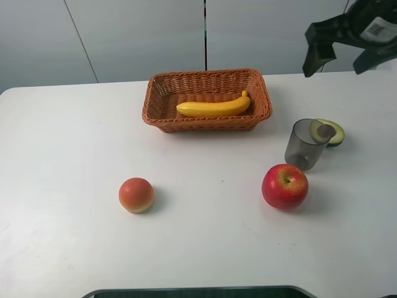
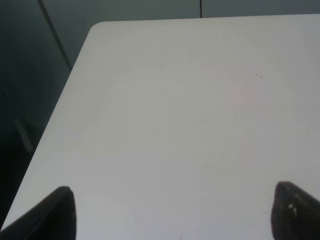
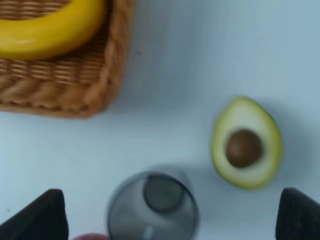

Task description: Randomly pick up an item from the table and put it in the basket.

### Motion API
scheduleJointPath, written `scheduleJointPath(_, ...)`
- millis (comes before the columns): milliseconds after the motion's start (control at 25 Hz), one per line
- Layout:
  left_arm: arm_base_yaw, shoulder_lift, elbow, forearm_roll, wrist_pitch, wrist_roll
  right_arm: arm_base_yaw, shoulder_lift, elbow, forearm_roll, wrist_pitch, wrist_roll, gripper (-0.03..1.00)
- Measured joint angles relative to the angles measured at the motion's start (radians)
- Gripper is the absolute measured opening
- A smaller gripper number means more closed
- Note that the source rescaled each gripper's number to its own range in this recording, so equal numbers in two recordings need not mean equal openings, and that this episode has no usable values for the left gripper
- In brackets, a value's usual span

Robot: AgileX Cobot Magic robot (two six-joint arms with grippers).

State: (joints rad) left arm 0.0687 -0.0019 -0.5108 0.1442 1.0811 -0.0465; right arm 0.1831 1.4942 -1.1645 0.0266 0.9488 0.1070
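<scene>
1. Closest to me, a round orange-pink fruit (image 1: 136, 195) sits on the white table (image 1: 74, 143) toward the left, and an apple (image 1: 285, 186), red, sits toward the right. They are well apart. Only the high camera shows both whole.
2. Just behind the apple stands a grey see-through cup (image 1: 306, 144), upright. The right wrist camera looks straight down its mouth to its round bottom, an angle the high camera does not give.
3. Just beside the cup, on its far right side, lies an avocado half (image 1: 335, 131), cut face up with the brown pit showing. From the high camera the cup's rim overlaps it. The right wrist camera shows the two apart, with table between them.
4. Farther back, about mid-table, is the wicker basket (image 1: 205, 123). The banana (image 1: 214, 107) lies inside it, along its length on the woven floor, with its upturned tip toward the right.
5. Farthest off, up at the right rear, the right claw (image 1: 337, 65) hangs in the air, its two fingers spread apart and gripping nothing. Its own camera looks down on the cup, the avocado half and one corner of the basket with the banana.
6. The left claw (image 2: 175, 215) is outside the high camera's sight. Its own camera shows both dark tips wide apart above a rounded corner of the table.
</scene>
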Motion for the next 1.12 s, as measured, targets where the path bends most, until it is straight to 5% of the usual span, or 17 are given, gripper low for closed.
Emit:
scheduleJointPath(280, 0.0, 0.0, 0.0, 0.0, 0.0, 0.0, -0.124, -0.26, 0.165, -0.015, 0.028, 0.013, 0.82)
scheduleJointPath(760, 0.0, 0.0, 0.0, 0.0, 0.0, 0.0, -0.132, -0.743, 0.375, -0.027, 0.023, -0.064, 0.82)
scheduleJointPath(1120, 0.0, 0.0, 0.0, 0.0, 0.0, 0.0, -0.132, -1.058, 0.47, -0.002, 0.067, -0.123, 1.0)
